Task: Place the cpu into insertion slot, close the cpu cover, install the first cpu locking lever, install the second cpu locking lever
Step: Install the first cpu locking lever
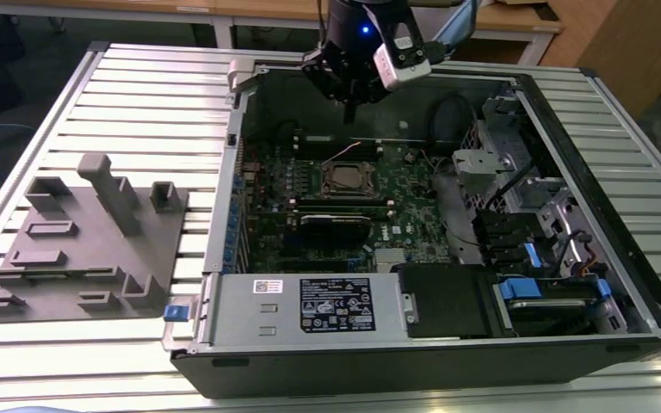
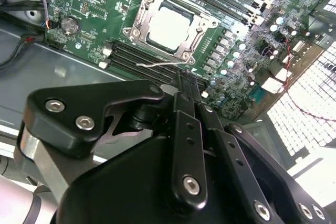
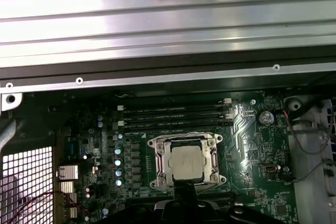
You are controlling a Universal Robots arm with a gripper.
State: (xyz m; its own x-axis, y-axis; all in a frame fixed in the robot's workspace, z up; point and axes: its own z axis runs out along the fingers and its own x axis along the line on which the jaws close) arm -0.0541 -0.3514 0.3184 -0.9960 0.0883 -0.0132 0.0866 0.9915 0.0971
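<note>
i saw the open computer case (image 1: 423, 372) with the insertion slot (image 1: 348, 181) on its board. the gripper (image 1: 349, 107) hung raised, apart from the slot — jaws clenched, empty. the cpu cover (image 3: 163, 164) lay down over the slot — the cpu (image 3: 187, 162) sat inside it.

The cpu (image 3: 187, 162) top is dull silver-grey metal; the cpu cover (image 3: 162, 162) is brighter bare metal; the tool (image 2: 188, 81) is matt black with shiny screw heads; the worktop (image 1: 147, 95) is ribbed, satin metal.
</note>
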